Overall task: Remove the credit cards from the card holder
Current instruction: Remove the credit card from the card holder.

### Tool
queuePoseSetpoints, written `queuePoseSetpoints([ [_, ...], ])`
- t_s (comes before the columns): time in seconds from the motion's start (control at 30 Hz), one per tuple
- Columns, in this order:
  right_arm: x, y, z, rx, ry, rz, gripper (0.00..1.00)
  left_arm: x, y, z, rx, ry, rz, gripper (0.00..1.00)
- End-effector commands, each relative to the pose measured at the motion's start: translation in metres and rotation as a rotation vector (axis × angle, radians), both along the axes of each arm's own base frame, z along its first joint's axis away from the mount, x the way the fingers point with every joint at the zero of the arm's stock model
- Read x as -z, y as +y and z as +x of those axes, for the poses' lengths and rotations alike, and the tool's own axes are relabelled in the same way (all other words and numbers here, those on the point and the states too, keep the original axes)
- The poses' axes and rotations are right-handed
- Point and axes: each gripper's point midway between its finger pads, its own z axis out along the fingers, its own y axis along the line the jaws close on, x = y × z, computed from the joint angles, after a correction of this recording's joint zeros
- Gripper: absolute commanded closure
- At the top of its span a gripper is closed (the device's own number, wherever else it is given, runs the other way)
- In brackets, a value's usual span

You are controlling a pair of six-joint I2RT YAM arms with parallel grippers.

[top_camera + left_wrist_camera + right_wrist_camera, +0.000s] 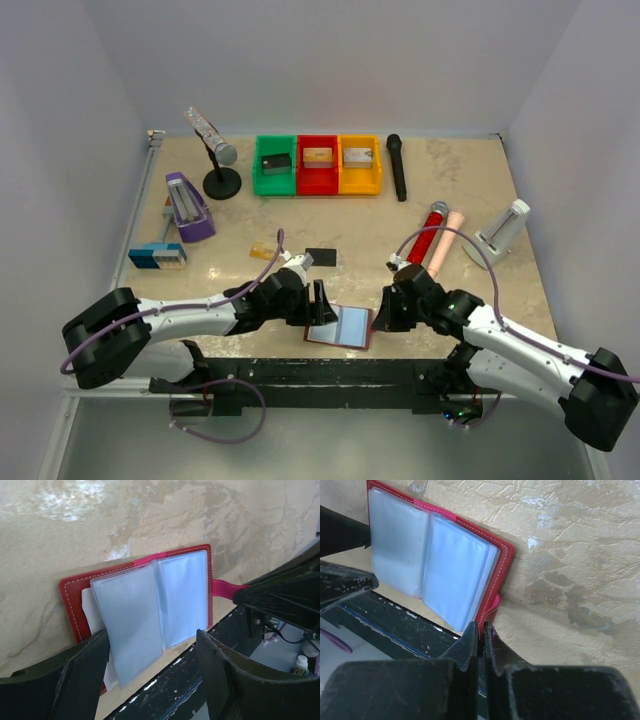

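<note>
The card holder point(340, 327) lies open at the table's near edge, red with light blue clear pockets up. It also shows in the left wrist view point(150, 605) and the right wrist view point(435, 560). My left gripper point(318, 302) is open, with its fingers point(75, 680) astride the holder's near left pocket point(132, 622). My right gripper point(481, 630) is shut on the holder's right edge by the red tab strap point(494, 604). A black card point(321, 257) and a gold-tan card point(263, 250) lie on the table behind the left arm. A pale sheet edge point(89, 607) peeks from behind the left pocket. I cannot tell if it is the silver-grey card.
Green point(274, 165), red point(318, 164) and yellow point(360, 164) bins with blocks stand at the back. Near them are a black microphone point(397, 167), a stand point(222, 182), a purple device point(187, 207) and a blue box point(157, 257). A red microphone point(427, 232) and a white holder point(503, 230) are at the right. A black rail point(330, 375) runs along the near edge.
</note>
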Motion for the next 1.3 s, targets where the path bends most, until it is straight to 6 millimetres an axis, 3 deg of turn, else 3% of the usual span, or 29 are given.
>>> queuePoseSetpoints([
  [0.0, -0.005, 0.008, 0.005, -0.021, -0.023, 0.033, 1.00, -0.041, -0.035, -0.004, 0.081, -0.051, -0.186, 0.27],
  [0.13, -0.005, 0.009, 0.005, -0.025, -0.021, 0.031, 1.00, -0.058, -0.049, -0.010, 0.136, -0.076, -0.223, 0.27],
  [0.7, -0.003, 0.009, 0.006, -0.026, -0.018, 0.016, 1.00, -0.064, -0.064, -0.020, 0.195, -0.085, -0.211, 0.27],
  [0.8, -0.008, 0.009, 0.005, -0.032, -0.024, 0.024, 1.00, -0.065, -0.057, -0.018, 0.168, -0.095, -0.194, 0.27],
  [0.93, -0.024, 0.009, 0.007, -0.049, -0.081, 0.058, 1.00, -0.058, -0.017, 0.000, -0.038, -0.124, -0.114, 0.28],
  [1.03, -0.034, 0.013, 0.004, -0.081, -0.112, 0.101, 1.00, -0.081, 0.001, 0.009, -0.120, -0.203, -0.177, 0.28],
  [1.13, -0.043, 0.019, 0.000, -0.130, -0.129, 0.148, 1.00, -0.097, 0.002, 0.011, -0.115, -0.239, -0.194, 0.27],
  [1.27, -0.054, 0.029, -0.004, -0.181, -0.139, 0.210, 1.00, -0.099, -0.015, 0.006, -0.041, -0.220, -0.192, 0.28],
])
